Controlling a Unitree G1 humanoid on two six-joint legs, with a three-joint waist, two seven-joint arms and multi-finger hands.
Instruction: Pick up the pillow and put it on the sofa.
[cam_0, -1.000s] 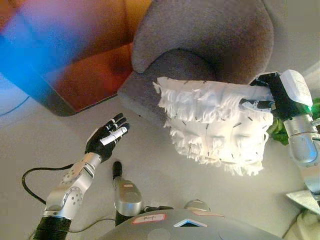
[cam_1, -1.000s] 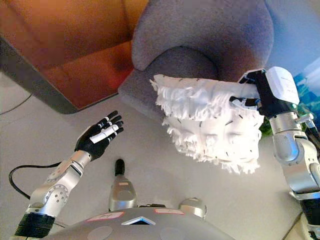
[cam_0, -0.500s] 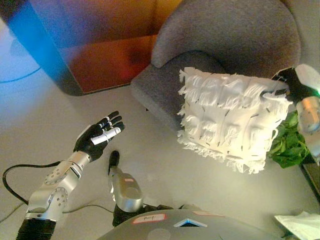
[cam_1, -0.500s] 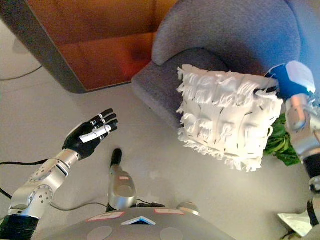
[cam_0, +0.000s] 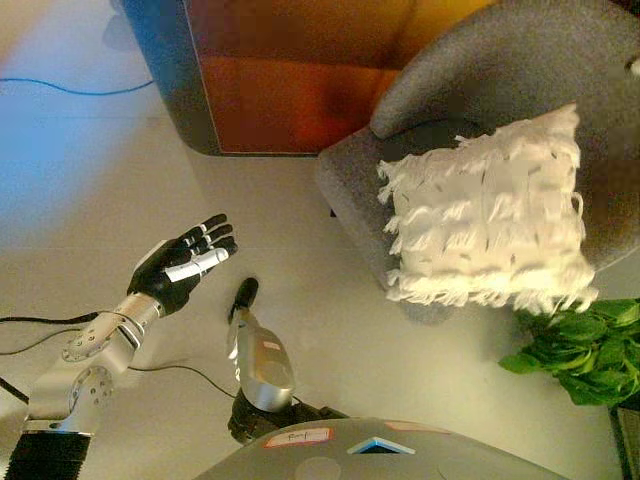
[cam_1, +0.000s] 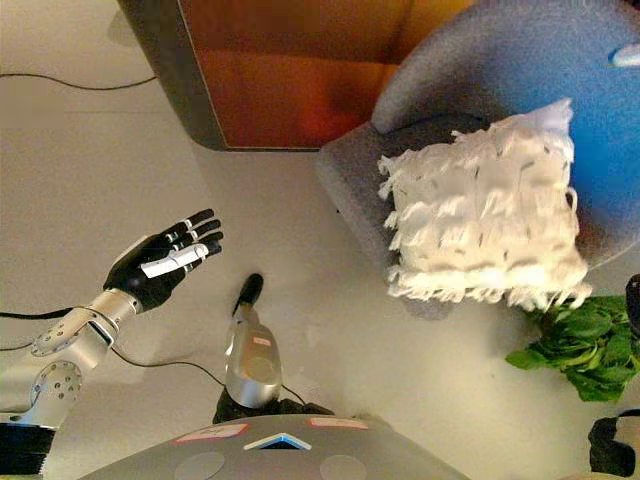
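The white fringed pillow (cam_0: 487, 217) lies over the seat of the grey sofa (cam_0: 480, 75), its top toward the backrest and its lower fringe near the seat's edge. It also shows in the right eye view (cam_1: 482, 215). Nothing now holds its upper right corner. My left hand (cam_0: 183, 264) is open, palm up, over the floor to the left of the sofa and far from the pillow. My right hand shows in neither view.
A wooden cabinet (cam_0: 300, 80) with a dark side panel stands behind and left of the sofa. A green leafy plant (cam_0: 580, 350) sits on the floor at the sofa's lower right. A thin cable (cam_0: 60, 88) runs across the floor at the upper left.
The camera has turned. The pillow, held up by my right hand in front of the sofa, now lies over the seat. My right hand has left the view.
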